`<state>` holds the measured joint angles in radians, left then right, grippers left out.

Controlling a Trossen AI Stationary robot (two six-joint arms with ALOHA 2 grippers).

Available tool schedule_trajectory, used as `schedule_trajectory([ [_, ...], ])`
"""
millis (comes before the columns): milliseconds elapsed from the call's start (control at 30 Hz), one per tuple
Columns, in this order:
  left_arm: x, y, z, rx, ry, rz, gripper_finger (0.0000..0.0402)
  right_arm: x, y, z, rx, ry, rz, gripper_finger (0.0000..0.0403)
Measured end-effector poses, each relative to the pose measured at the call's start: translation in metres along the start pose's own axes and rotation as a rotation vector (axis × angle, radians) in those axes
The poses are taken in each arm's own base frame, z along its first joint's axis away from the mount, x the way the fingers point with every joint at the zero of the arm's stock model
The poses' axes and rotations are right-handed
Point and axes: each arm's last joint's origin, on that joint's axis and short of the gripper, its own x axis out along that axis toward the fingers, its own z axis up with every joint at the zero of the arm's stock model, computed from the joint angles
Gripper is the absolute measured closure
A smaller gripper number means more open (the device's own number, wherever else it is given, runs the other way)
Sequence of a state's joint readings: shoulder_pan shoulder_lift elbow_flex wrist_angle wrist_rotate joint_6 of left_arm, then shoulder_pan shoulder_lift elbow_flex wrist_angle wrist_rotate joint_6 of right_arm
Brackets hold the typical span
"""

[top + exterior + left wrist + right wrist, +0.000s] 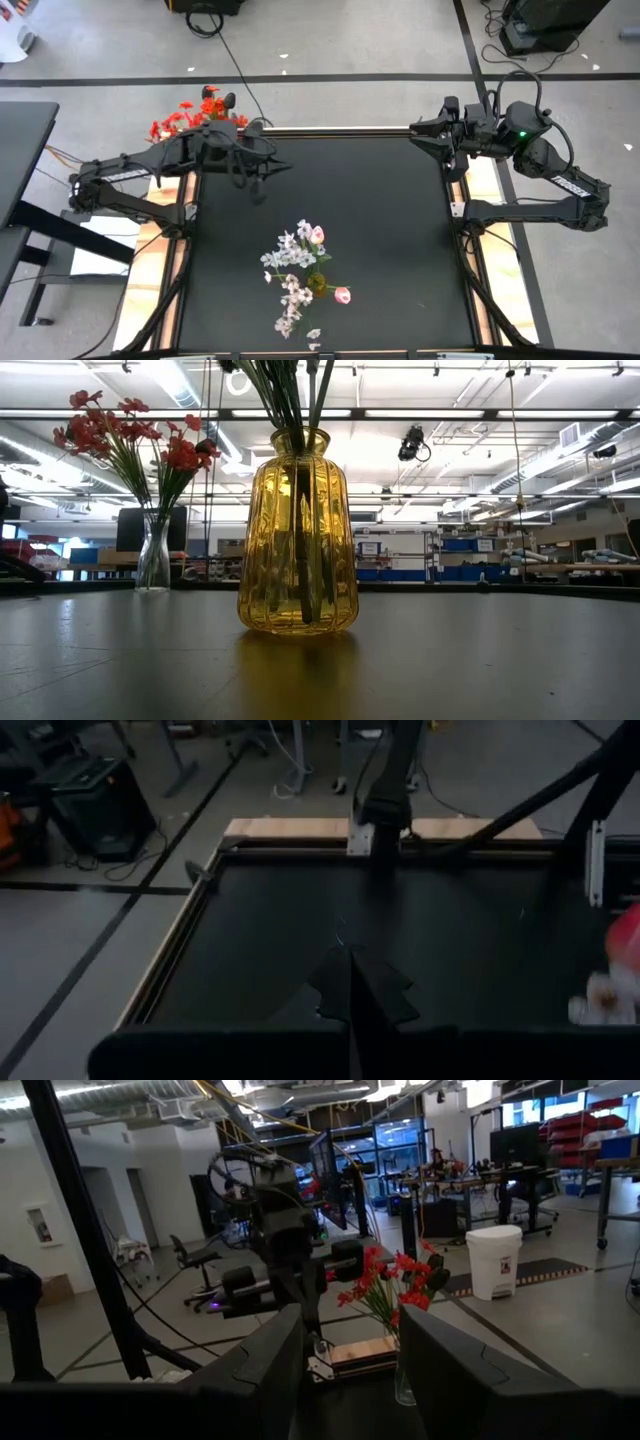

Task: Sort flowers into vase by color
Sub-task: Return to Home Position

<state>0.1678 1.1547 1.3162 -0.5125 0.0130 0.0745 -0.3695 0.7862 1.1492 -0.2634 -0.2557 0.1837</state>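
Red blossom flowers [180, 455] are standing in the slim clear glass vase [153, 565] at a corner of the black desk [390, 250], white-lilac sprays and pink tulip buds [300, 255] in the amber ribbed glass vase [298, 550] mid-desk, so sorting is looking finished. Left tool [350, 982] is hanging closed on nothing, right tool [352, 1325] gaping, both near that end

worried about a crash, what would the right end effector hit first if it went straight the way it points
Probably the left arm, almost dead ahead across the table from the open right end effector; the red flowers stand just beside that line. Depth is unclear.
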Motion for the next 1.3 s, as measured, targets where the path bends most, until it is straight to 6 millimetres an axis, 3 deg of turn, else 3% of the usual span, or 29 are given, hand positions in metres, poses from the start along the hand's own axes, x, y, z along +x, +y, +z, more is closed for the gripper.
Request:
schedule_trajectory([
  [133,-0.016,0.0,-0.029,-0.017,-0.018,0.003,0.0397,0.0,0.0,0.0,0.0,0.0,-0.001,0.0227],
  [433,-0.018,-0.015,-0.106,-0.155,-0.262,-0.223,0.0395,0.0,0.0,0.0,0.0,0.0,-0.001,0.0227],
  [600,-0.031,-0.02,-0.137,-0.134,-0.312,-0.315,0.0359,0.0,0.0,0.0,0.0,0.0,0.0,0.0227],
  [867,-0.054,-0.024,-0.186,-0.145,-0.252,-0.312,0.0282,0.0,0.0,0.0,0.0,0.0,0.0,0.0227],
  [1167,-0.05,-0.022,-0.227,-0.18,-0.287,-0.134,0.0288,0.0,0.0,0.0,0.0,0.0,0.0,0.0227],
  [1300,-0.043,-0.023,-0.244,-0.242,-0.354,-0.153,0.0292,0.0,0.0,0.0,0.0,0.0,0.0,0.0227],
])
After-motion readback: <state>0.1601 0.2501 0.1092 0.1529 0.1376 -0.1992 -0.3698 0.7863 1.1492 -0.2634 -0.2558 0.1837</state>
